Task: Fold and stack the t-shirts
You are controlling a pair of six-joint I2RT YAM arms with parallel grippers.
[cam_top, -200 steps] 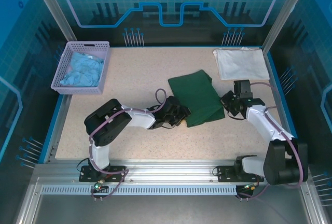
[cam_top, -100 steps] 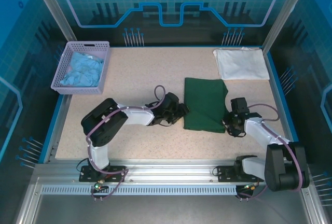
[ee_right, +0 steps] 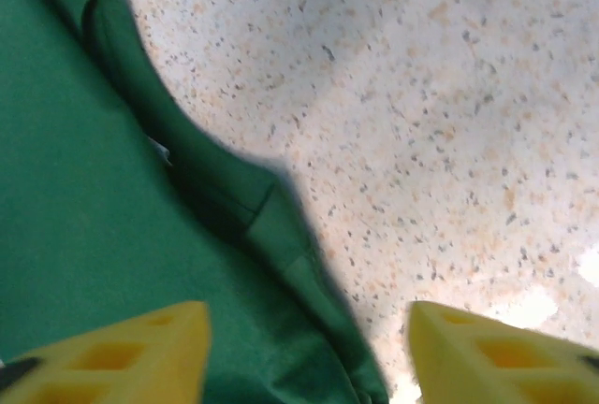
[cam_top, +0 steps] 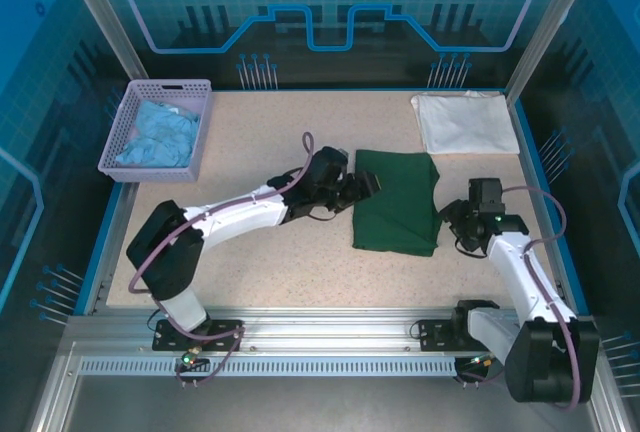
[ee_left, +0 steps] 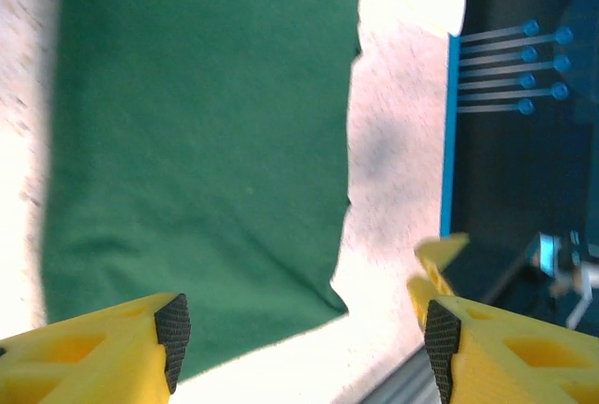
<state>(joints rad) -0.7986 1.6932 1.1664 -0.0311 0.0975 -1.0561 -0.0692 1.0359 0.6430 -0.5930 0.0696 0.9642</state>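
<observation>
With my left gripper and right gripper both spread and empty either side of the folded green t-shirt, and the white t-shirt folded well apart at far right, I judge more folding and stacking remain.

1. The table is light and sandy, with lots of tiny dark dots on it.
2. A thin blue edge runs around the table.
3. A purple plastic basket with little holes in its walls sits at the far left corner of the table.
4. A crumpled light blue cloth lies inside the basket.
5. A grey metal rail runs along the near side of the table.
6. Two slanted metal posts stand at the far corners.
7. The back wall is dark, with bright blue lines and part of a gear drawn on it.
8. Small rows of blue-tipped pins stand by the wall.
</observation>
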